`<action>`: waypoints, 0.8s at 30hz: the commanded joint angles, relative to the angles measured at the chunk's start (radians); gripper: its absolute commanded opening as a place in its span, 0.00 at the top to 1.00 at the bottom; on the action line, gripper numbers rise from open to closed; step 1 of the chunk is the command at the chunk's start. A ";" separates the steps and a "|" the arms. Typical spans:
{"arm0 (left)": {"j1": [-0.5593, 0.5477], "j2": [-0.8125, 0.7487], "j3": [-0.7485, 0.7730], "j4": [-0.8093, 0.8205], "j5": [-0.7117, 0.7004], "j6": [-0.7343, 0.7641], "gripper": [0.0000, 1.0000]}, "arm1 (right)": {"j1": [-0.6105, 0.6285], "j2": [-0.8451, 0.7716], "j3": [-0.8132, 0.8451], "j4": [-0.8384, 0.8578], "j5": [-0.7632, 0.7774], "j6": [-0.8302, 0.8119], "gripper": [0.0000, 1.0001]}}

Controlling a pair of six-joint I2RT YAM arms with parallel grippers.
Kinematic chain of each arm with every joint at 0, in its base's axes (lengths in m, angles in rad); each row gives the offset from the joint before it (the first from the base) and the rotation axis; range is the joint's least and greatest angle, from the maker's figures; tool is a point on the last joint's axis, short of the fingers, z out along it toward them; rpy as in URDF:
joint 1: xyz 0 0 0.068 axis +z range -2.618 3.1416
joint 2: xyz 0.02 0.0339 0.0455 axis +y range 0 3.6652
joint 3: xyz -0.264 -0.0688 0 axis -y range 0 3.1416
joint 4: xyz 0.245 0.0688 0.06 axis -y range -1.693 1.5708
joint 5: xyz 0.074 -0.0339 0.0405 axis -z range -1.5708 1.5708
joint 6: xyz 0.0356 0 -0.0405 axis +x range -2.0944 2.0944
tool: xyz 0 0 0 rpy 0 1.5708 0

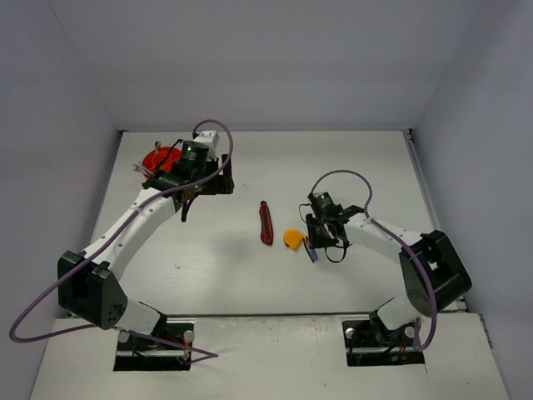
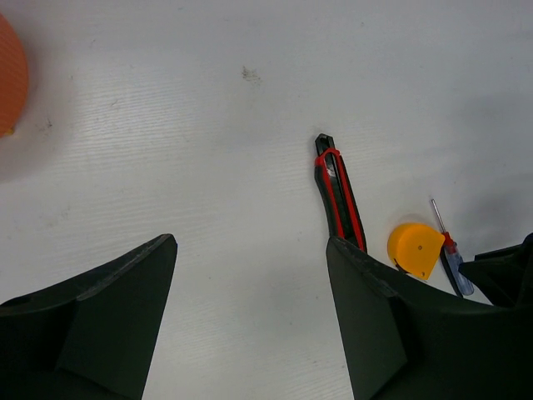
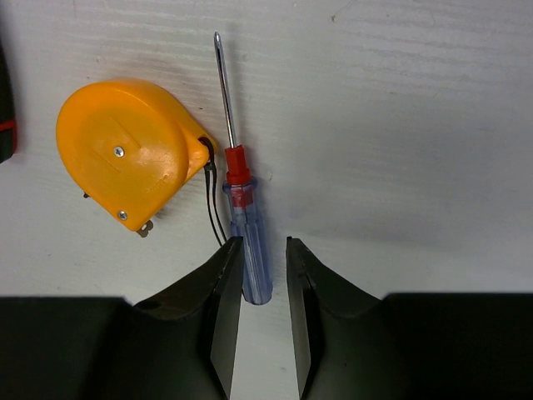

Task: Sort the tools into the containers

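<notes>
A blue-red handled screwdriver (image 3: pixel 246 225) lies on the table next to a round orange tape measure (image 3: pixel 125 158). My right gripper (image 3: pixel 263 242) is low over it, jaws narrowly open around the blue handle; the left finger (image 3: pixel 225 292) touches it, the right stands apart. In the top view the right gripper (image 1: pixel 315 244) is over the screwdriver (image 1: pixel 311 251) beside the tape measure (image 1: pixel 292 239). A red-black handled tool (image 1: pixel 266 223) lies mid-table. My left gripper (image 1: pixel 181 190) is wide open and empty beside the orange-red tub (image 1: pixel 158 157). Silver wrenches stick out of the tub.
The left wrist view shows the left gripper (image 2: pixel 250 242) above bare table, the red-black tool (image 2: pixel 339 193), tape measure (image 2: pixel 415 248) and screwdriver (image 2: pixel 450 254) to its right, and the tub's edge (image 2: pixel 10 75) at far left. Grey walls enclose the table.
</notes>
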 commanded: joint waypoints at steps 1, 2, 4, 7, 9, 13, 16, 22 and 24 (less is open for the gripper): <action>-0.005 -0.030 0.024 0.037 -0.003 -0.007 0.30 | 0.008 0.011 0.016 0.013 0.021 0.004 0.76; -0.005 -0.028 0.024 0.036 -0.002 -0.007 0.30 | 0.009 0.015 0.014 0.015 0.020 0.004 0.76; -0.005 -0.024 0.024 0.036 0.001 -0.008 0.30 | 0.010 0.023 0.011 0.017 0.018 0.003 0.76; -0.005 -0.013 0.027 0.038 0.012 -0.011 0.30 | 0.014 0.036 0.003 0.021 0.019 0.006 0.76; -0.005 -0.010 0.029 0.038 0.015 -0.011 0.30 | 0.016 0.046 0.000 0.023 0.022 0.010 0.76; -0.005 -0.004 0.029 0.040 0.021 -0.014 0.30 | 0.016 0.068 -0.003 0.023 0.041 0.015 0.81; -0.007 -0.002 0.032 0.041 0.029 -0.021 0.30 | 0.016 0.068 -0.002 0.023 0.066 0.019 0.90; -0.032 0.007 0.067 0.047 0.066 -0.058 0.30 | 0.016 -0.013 0.054 0.022 0.123 0.000 1.00; -0.038 0.011 0.079 0.067 0.097 -0.090 0.30 | 0.016 -0.063 0.088 0.023 0.122 -0.015 1.00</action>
